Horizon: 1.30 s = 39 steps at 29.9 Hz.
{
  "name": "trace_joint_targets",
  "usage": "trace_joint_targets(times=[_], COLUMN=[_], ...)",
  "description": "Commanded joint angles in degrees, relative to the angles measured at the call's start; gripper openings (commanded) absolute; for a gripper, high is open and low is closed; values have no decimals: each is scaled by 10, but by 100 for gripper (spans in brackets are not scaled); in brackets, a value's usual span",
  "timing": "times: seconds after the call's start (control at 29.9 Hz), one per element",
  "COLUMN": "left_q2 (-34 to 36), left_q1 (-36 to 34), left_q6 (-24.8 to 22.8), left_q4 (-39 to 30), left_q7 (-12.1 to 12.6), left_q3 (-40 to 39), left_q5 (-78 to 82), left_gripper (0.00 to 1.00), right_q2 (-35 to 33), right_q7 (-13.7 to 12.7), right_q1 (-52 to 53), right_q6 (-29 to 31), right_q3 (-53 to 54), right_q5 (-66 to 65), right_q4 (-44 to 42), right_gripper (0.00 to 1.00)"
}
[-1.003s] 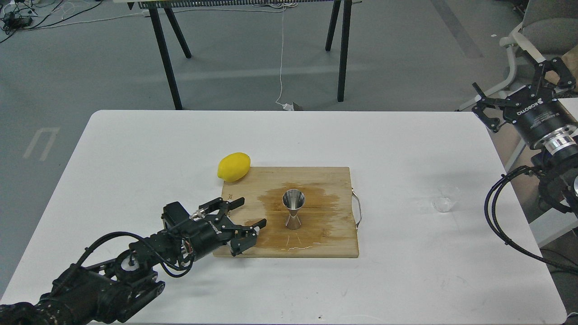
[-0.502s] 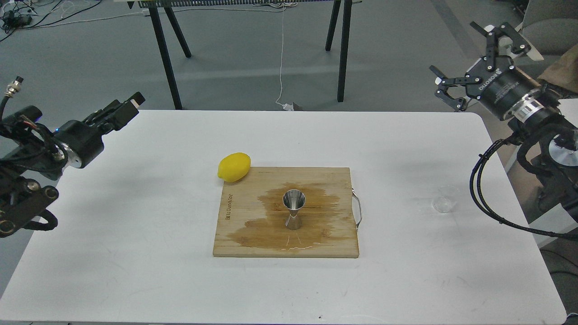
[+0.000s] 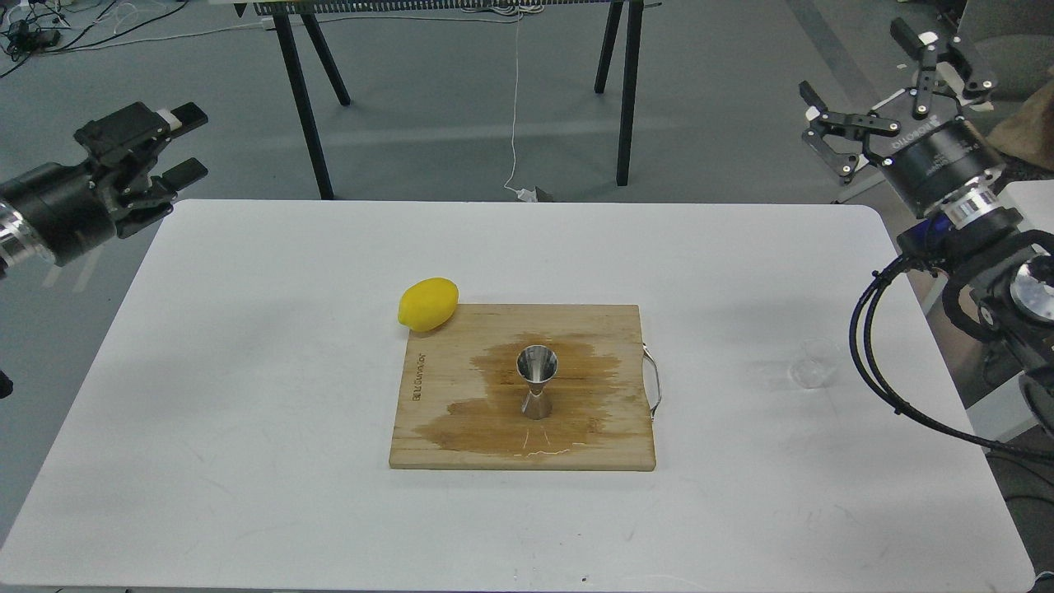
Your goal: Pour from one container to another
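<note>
Plainly untouched, the clear glass cup (image 3: 811, 368) sat on the white table (image 3: 247, 346) at three o'clock from the steel jigger (image 3: 537, 389), which stood upright on the wet cutting board (image 3: 609, 445). Both the right gripper (image 3: 885, 86) and left gripper (image 3: 177, 144) hung empty with fingers spread, well apart from everything. The task seemed at its reach step, calling for the right gripper to descend and grip the cup.

Single cam, head-mounted, looks fwd and down onto white table (image 3: 247, 329) from near edge at 6 o'clock. Far edge toward 12, floor and black trestle legs (image 3: 300, 99) beyond. Mid-range: whole tabletop fits in frame. Wooden board (image 3: 609, 449) about centre. Arms enter at 9 and 3 o'clock. No second view, so no overlap to log.
</note>
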Motion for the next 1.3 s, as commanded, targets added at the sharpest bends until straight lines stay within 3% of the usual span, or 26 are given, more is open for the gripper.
trace_joint_targets(times=[0.0, 0.1, 0.2, 0.27, 0.37, 0.5, 0.8, 1.07, 1.27], left_q2=[3, 0, -3, -5, -7, -14, -22, -21, -22], left_q1=[3, 10, 30, 38, 45, 47, 48, 58, 62], left_q6=[0, 0, 0, 0, 0, 0, 0, 0, 0], left_q4=[-1, 0, -1, -1, -1, -1, -1, -1, -1], left_q7=[0, 0, 0, 0, 0, 0, 0, 0, 0], left_q3=[-1, 0, -1, -1, -1, -1, -1, -1, -1], left_q5=[-10, -11, -11, -11, -11, -11, -11, -11, -11], left_gripper=[93, 93, 93, 93, 94, 94, 94, 94, 94], right_q2=[-16, -16, -14, -13, -13, -3, 41, 82, 87], right_q7=[1, 15, 65, 78, 88, 115, 138, 140, 139], right_q1=[-141, -279, -400, -442, -466, -467, -388, -338, -300], right_q6=[-52, -75, -85, -97, -170, -267, -435, -539, -556], right_q3=[74, 131, 169, 171, 170, 164, 117, 101, 76], right_q5=[109, 129, 130, 140, 162, 158, 102, 45, 26], right_q4=[80, 155, 201, 207, 213, 212, 205, 203, 186], right_gripper=[100, 100, 100, 100, 99, 99, 98, 98, 98])
